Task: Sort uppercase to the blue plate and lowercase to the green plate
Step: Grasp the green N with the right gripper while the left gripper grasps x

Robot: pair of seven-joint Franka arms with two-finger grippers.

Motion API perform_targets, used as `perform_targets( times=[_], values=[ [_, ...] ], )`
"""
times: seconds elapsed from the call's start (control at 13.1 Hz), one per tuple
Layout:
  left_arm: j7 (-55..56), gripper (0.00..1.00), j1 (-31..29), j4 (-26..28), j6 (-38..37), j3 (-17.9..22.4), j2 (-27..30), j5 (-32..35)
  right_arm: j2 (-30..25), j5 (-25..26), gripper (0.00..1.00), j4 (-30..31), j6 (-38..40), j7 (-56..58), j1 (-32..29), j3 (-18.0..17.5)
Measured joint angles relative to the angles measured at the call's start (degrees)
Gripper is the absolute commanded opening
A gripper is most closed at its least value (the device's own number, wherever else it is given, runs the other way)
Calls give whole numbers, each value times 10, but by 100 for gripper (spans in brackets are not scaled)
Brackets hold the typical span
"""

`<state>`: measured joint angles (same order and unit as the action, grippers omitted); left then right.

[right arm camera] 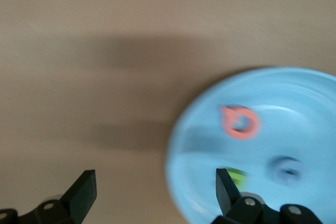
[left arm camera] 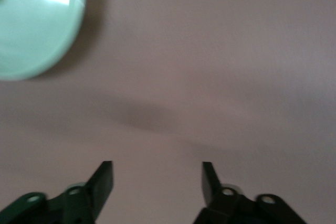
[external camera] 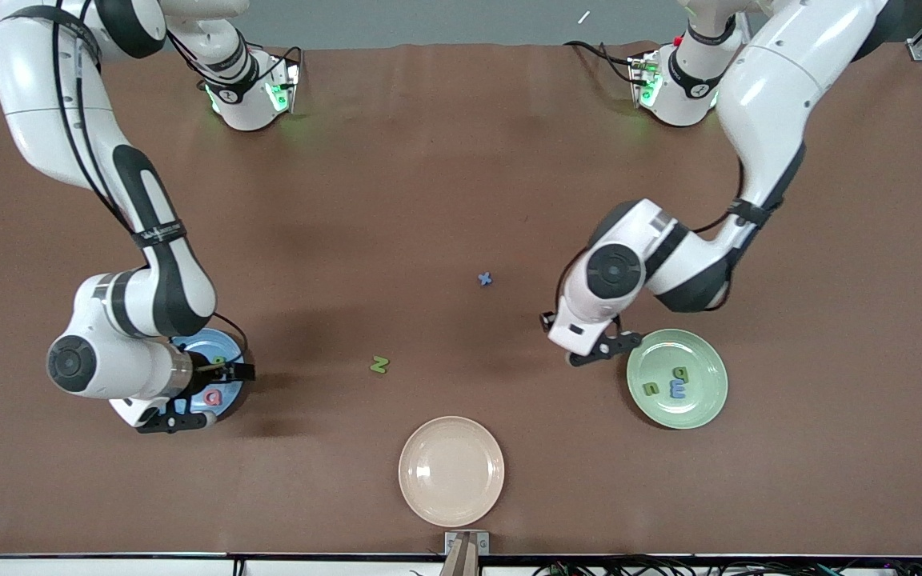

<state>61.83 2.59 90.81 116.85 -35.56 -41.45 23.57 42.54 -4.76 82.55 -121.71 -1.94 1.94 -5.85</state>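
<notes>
Blue plate [right arm camera: 294, 129] w/ pink-red a [right arm camera: 241, 122] under right gripper [right arm camera: 157, 190], fingers spread wide, empty, green plate [external camera: 677, 378] just beside left gripper [left arm camera: 157, 179], fingers apart, empty, green N [external camera: 379, 365] and blue x [external camera: 485, 278] on table [external camera: 461, 160] between the grippers.

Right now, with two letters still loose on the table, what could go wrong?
1. The blue x is tiny and lies flat on the table, so open fingers may slip off it.
2. The green N resembles the lowercase n on the green plate; it belongs on the blue plate.
</notes>
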Motion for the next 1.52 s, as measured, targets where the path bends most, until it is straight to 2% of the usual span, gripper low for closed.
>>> perform_targets(
  times=[0.23, 0.53, 0.84, 0.91, 1.07, 1.14, 1.29, 1.52],
  values=[
    [74, 71, 54, 8, 34, 0, -15, 0, 1, -5, 100, 1, -54, -113, 63, -1],
    [135, 63, 96, 11, 77, 1, -41, 0, 20, -4, 100, 8, -126, -239, 144, 1],
    [189, 60, 139, 10, 86, 21, -55, 0, 58, 5, 100, 9, -164, -284, 208, 29],
    [195, 59, 148, 10, 92, 28, -55, 0, 62, 5, 96, 9, -165, -287, 219, 38],
    [197, 59, 152, 10, 109, 37, -55, 0, 65, 5, 87, 9, -165, -292, 231, 44],
    [197, 59, 152, 10, 114, 41, -56, 0, 65, 6, 78, 9, -165, -293, 234, 45],
    [197, 56, 154, 10, 121, 43, -62, 0, 65, 17, 53, 9, -165, -298, 242, 47],
    [197, 55, 161, 10, 128, 43, -69, 0, 65, 34, 27, 9, -165, -302, 245, 50]
  ],
)
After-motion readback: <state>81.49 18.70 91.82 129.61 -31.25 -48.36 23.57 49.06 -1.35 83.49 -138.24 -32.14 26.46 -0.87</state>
